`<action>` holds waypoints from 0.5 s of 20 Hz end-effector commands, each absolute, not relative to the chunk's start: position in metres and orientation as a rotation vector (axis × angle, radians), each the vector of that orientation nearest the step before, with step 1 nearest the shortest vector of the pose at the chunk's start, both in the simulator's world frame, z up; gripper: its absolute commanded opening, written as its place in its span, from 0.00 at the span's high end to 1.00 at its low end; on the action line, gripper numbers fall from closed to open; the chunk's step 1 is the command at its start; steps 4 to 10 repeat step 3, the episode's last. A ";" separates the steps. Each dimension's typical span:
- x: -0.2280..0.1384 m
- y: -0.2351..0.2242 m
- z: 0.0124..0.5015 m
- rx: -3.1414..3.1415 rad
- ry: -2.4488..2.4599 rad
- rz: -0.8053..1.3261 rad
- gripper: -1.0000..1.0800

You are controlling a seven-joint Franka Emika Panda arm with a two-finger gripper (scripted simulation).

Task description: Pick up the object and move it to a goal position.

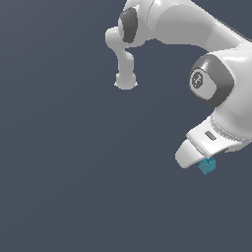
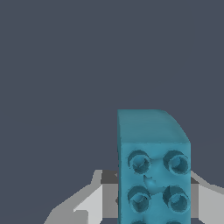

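Between the fingers of the white robot gripper (image 1: 206, 162), at the lower part of the exterior view's right, sits the small teal-blue studded plastic block (image 1: 207, 166). In the wrist view the block (image 2: 153, 168) fills the space directly ahead of the camera, with round hollows in rows on the face turned toward the lens and light-grey finger surfaces (image 2: 94, 203) flanking it on both sides. Only a corner of the block protrudes below the gripper body in the exterior view; the rest is hidden by the hand.

The block has no visible support beneath it, and the background is a uniform dark grey-blue in both views. The judgement is therefore that the block is carried by finger pressure alone, as the transport step requires.

The gripper is closed onto the block, its fingers separated only by the block's width. No goal marker is visible in either view.
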State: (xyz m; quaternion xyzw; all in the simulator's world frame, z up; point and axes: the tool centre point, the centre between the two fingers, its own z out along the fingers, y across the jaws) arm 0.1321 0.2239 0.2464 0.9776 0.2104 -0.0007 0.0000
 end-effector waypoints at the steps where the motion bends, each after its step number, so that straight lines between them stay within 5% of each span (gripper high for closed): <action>1: 0.133 0.224 0.248 3.071 0.661 0.000 1.00; 10: 0.133 0.224 0.248 3.071 0.661 0.000 1.00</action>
